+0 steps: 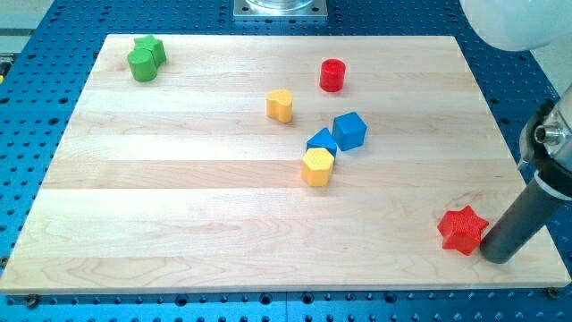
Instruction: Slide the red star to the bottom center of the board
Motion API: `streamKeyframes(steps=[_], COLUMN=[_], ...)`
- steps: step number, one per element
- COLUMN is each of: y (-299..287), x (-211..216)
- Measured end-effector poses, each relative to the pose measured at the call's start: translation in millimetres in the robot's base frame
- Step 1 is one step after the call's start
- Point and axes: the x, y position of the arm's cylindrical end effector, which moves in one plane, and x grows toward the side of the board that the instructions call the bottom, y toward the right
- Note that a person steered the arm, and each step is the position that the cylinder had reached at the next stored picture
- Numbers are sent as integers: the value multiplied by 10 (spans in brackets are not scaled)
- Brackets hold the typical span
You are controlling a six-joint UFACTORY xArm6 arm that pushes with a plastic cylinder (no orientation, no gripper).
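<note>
The red star (pixel 463 230) lies near the board's bottom right corner. My tip (pixel 497 257) rests on the board just right of and slightly below the star, touching or almost touching its right side. The dark rod rises from there toward the view's right edge.
A red cylinder (pixel 332 75) stands near the top middle. A yellow block (pixel 280 105) lies left of it. A blue cube (pixel 349 131), a blue triangular block (pixel 321 141) and a yellow hexagon (pixel 317 166) cluster at the centre. Two green blocks (pixel 145 58) sit at the top left. The wooden board (pixel 179 224) lies on a blue perforated table.
</note>
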Motion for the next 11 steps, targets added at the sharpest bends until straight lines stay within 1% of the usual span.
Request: streamKeyframes(steps=[1, 3, 4, 5, 6, 7, 8, 9, 10, 11], y=[-81, -1033, -307, -200, -231, -1104, -1750, -991, -1134, -1849], x=[0, -10, 209, -123, -430, -431, -427, 71, 132, 84])
